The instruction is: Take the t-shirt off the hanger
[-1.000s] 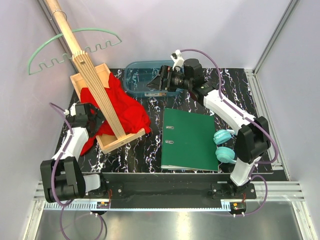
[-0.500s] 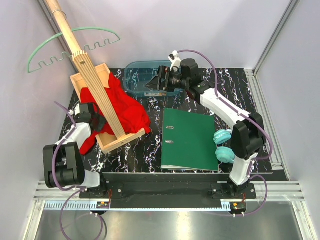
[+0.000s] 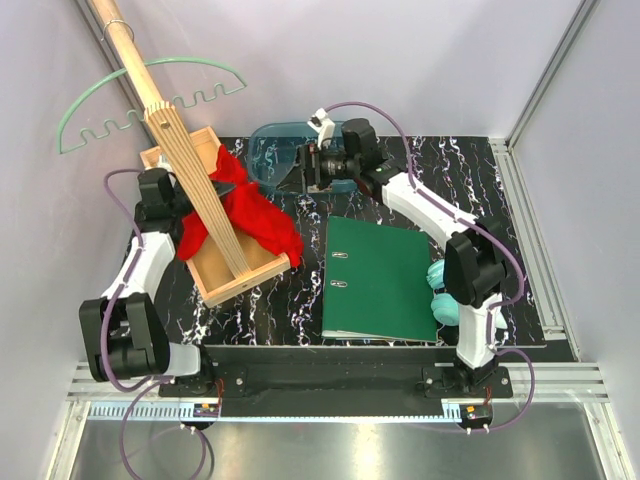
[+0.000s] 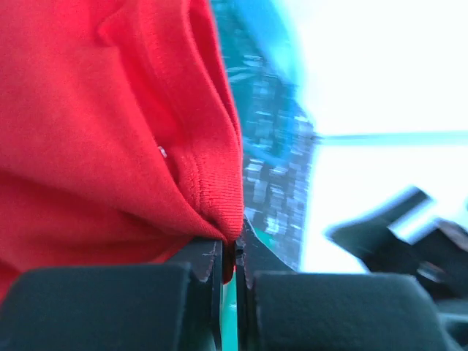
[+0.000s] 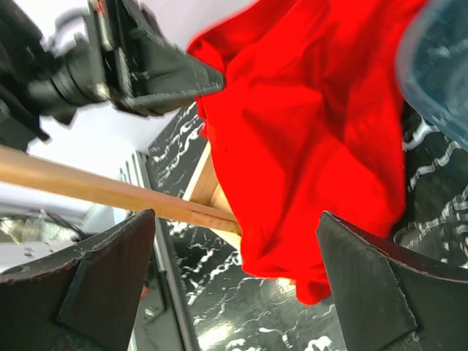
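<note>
The red t-shirt (image 3: 255, 212) lies bunched over the wooden tray, off the hanger. The mint-green hanger (image 3: 150, 92) hangs bare on the stand's pole at the back left. My left gripper (image 3: 228, 187) reaches in behind the slatted stand and is shut on a ribbed hem of the t-shirt (image 4: 117, 124); in the left wrist view the left gripper (image 4: 234, 252) pinches the cloth at its tips. My right gripper (image 3: 295, 168) hovers open over the blue bin, just right of the cloth. In the right wrist view the right gripper (image 5: 234, 285) stands wide, with the t-shirt (image 5: 307, 146) beyond it.
The slatted plywood stand (image 3: 200, 190) leans over its shallow wooden tray (image 3: 215, 278). A clear blue bin (image 3: 268, 150) sits behind the cloth. A green binder (image 3: 380, 280) lies mid-table, with teal headphones (image 3: 447, 290) beside it under the right arm.
My left gripper has shut on the t-shirt and moved back and up, pulling the cloth off the tray's near left side. The right gripper has shifted left toward the cloth.
</note>
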You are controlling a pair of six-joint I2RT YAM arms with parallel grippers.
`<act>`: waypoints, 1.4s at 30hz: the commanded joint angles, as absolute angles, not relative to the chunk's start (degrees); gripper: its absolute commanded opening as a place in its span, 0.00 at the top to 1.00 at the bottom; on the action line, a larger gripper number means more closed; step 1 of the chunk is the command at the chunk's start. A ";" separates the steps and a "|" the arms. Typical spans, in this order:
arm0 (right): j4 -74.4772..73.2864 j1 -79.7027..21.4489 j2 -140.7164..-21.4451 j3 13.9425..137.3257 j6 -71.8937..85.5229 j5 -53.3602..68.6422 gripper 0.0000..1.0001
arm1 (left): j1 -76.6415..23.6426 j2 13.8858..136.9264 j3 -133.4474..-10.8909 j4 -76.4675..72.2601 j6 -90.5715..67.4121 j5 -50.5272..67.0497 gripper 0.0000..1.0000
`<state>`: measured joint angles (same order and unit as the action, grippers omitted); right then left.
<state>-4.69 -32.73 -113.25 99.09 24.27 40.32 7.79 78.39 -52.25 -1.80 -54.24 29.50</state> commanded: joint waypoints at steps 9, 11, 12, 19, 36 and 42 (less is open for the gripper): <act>-0.45 -38.50 -117.16 105.11 4.49 39.55 0.00 | 6.24 73.22 -55.81 -25.14 -72.77 52.29 1.00; 2.89 -38.50 -117.77 104.94 3.52 40.69 0.00 | 5.80 72.95 -56.25 -26.27 -73.47 54.22 1.00; 5.86 -38.50 -117.86 104.59 3.25 40.87 0.00 | 5.80 72.86 -56.25 -27.58 -75.22 55.01 1.00; 21.07 -38.58 -117.51 97.74 3.85 35.94 0.00 | 5.01 72.60 -53.79 -44.10 -85.77 58.62 1.00; 48.07 -42.45 -117.42 90.79 14.59 38.49 0.00 | 2.90 78.57 -60.90 -42.99 -87.89 57.75 1.00; 45.79 -43.15 -119.35 93.16 14.59 29.64 0.00 | -0.87 79.72 -62.93 -44.84 -90.01 56.08 1.00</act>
<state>42.61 -41.98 -118.65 91.00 13.87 36.75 1.85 79.79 -59.22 -42.24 -89.65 57.19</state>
